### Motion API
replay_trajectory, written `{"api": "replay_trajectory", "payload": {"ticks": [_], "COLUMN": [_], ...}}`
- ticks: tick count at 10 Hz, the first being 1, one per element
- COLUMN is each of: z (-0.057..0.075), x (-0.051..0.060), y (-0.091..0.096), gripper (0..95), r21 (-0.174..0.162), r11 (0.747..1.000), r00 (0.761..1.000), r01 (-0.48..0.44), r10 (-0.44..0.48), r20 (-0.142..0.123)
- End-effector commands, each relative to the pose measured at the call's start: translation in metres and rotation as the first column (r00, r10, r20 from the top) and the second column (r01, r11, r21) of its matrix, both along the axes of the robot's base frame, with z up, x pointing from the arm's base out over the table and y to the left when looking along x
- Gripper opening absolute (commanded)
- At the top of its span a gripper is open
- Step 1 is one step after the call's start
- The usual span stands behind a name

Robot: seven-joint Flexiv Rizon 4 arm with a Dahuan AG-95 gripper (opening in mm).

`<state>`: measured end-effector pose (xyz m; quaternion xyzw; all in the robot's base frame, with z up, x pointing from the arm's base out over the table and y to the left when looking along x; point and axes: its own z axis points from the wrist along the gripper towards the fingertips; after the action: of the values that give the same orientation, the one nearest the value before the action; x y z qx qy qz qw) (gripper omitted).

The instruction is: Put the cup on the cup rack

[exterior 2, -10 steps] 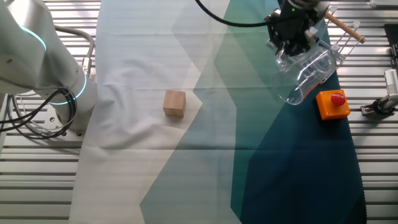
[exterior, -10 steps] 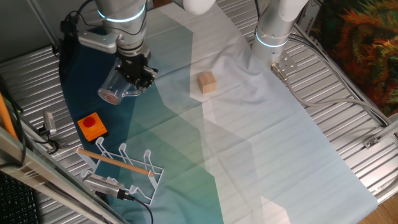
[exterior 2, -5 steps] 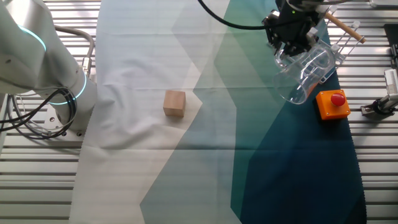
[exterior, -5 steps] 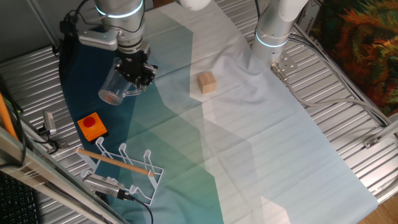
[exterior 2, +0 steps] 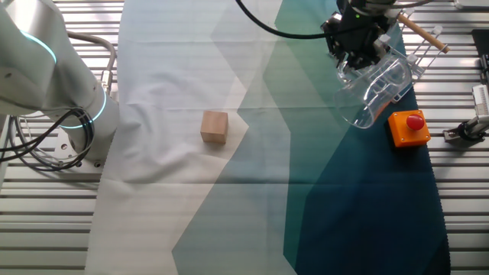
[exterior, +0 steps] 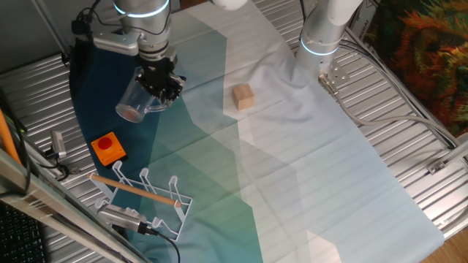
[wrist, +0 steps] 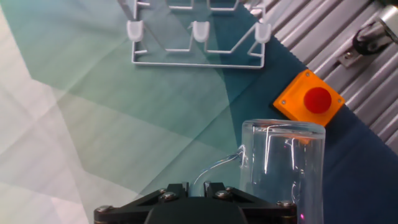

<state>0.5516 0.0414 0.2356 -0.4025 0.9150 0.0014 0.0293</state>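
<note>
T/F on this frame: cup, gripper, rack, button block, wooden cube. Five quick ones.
1. The gripper holds the cup. True.
2. The cup hangs on the cup rack. False: it is lifted in the gripper, apart from the rack.
3. The cup is tilted. True.
4. The tan wooden cube lies on the dark blue part of the cloth. False: on the pale part.
5. The orange button block lies between cup and rack in one fixed view. True.

We see a white arm (exterior: 142, 22) with glowing cyan rings at the joints. Its gripper (exterior: 159, 82) is black — small silver screws show on its housing.
</note>
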Motion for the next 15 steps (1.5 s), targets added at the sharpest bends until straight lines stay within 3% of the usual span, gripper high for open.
{"api": "replay_trajectory", "payload": {"ticks": [1, 5, 6, 8, 15], "z": [0.0002, 0.0002, 0.0002, 0.0002, 0.0002], "x": [0.0009, 0.0009, 0.0009, 0.0009, 0.0009], "y": [-0.0001, -0.0001, -0.0001, -0.0001, -0.0001], "gripper": [0.0, 0.0, 0.0, 0.0, 0.0], "r21": [0.003, 0.021, 0.026, 0.024, 0.036], "r11": [0.993, 0.992, 0.988, 0.985, 0.984], "r00": [0.993, 0.99, 0.984, 0.979, 0.977], "r01": [-0.119, -0.124, -0.154, -0.171, -0.177], "r10": [0.119, 0.123, 0.151, 0.167, 0.171], "r20": [-0.009, 0.064, 0.094, 0.118, 0.125]}}
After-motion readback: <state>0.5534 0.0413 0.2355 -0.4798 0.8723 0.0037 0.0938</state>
